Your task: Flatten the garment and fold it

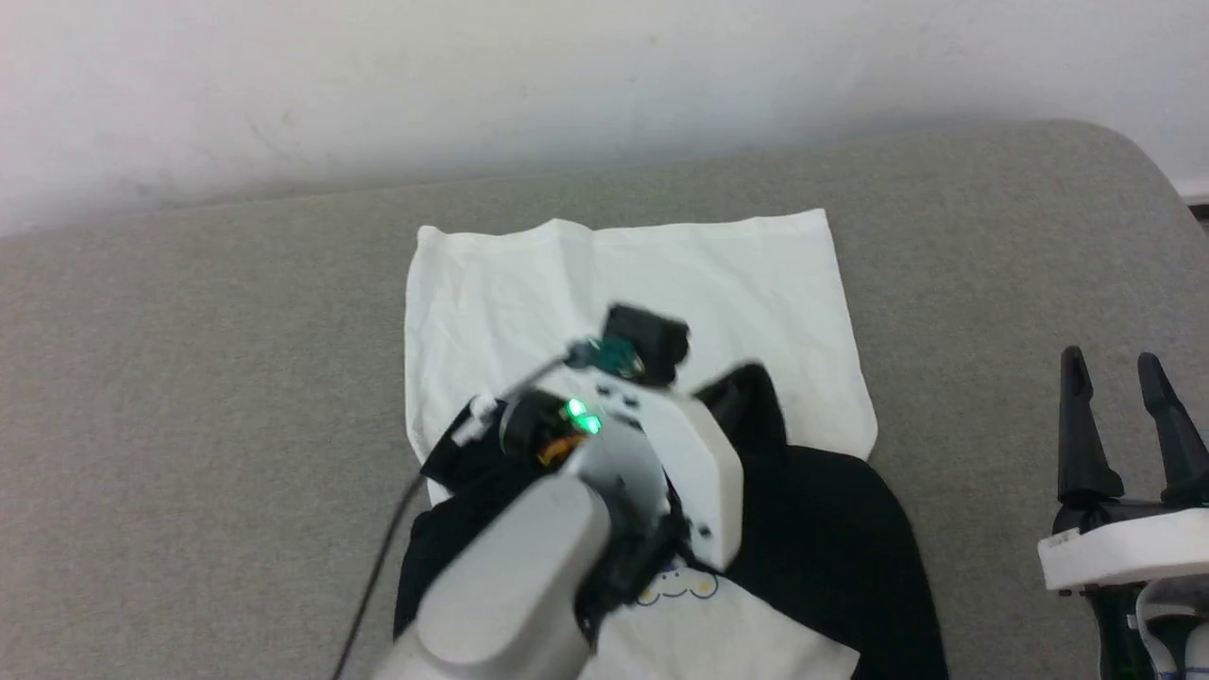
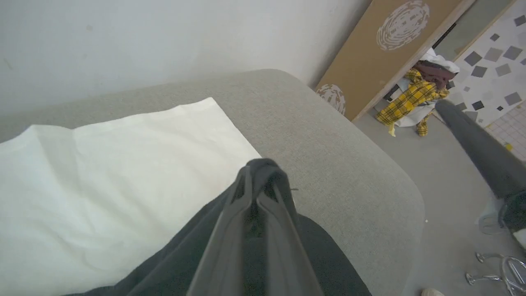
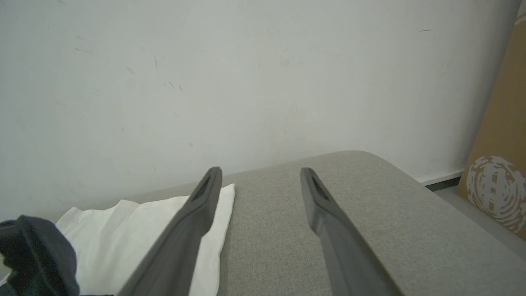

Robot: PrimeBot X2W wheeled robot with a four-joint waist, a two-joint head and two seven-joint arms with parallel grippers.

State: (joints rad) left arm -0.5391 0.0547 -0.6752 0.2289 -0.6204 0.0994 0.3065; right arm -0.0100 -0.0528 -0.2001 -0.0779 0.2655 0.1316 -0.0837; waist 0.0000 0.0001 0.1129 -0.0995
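Garment (image 1: 661,274): one, on grey couch (image 1: 189,378) | left pincer (image 2: 261,181): pinching one black sleeve (image 2: 267,168) | right pincer (image 3: 259,174): spread

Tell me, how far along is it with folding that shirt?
Done: the garment has its white body fairly flat on the grey cushion. In hand: the left gripper is shut on a black sleeve, held above the body. Left: folding the body itself; the right gripper hangs open and empty.

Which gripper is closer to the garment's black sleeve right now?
Left. The left gripper is shut on the black sleeve, over the garment. The right gripper stands open, off to the right over the grey cushion, touching nothing.
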